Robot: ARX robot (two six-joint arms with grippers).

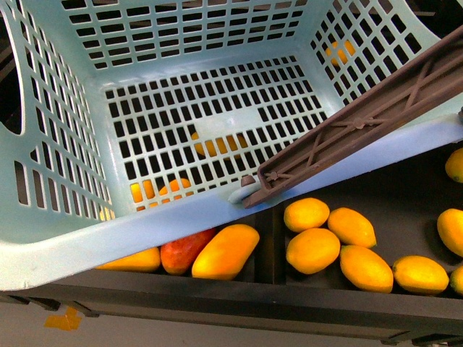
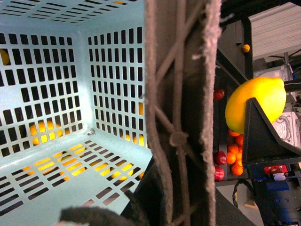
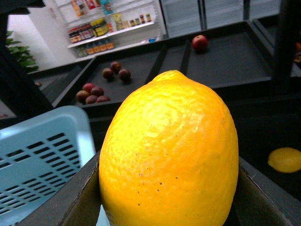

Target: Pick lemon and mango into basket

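Note:
The light teal basket (image 1: 108,238) fills the front view, held above the fruit trays, with nothing inside it. Its brown handle (image 1: 362,119) crosses the rim at the right. In the left wrist view the handle (image 2: 181,94) runs straight through my left gripper (image 2: 178,200), which is shut on it. My right gripper (image 3: 169,207) is shut on the bright yellow lemon (image 3: 171,150), beside the basket's rim (image 3: 42,150). The left wrist view shows that lemon (image 2: 256,101) just outside the basket. A long yellow-orange mango (image 1: 226,251) lies in the tray under the basket.
A red-and-orange fruit (image 1: 184,249) lies beside the mango. Several yellow fruits (image 1: 312,249) fill the neighbouring compartment. Dark trays behind hold a red apple (image 3: 200,42) and dark round fruits (image 3: 115,73). Oranges and red fruits (image 2: 235,150) sit below the lemon.

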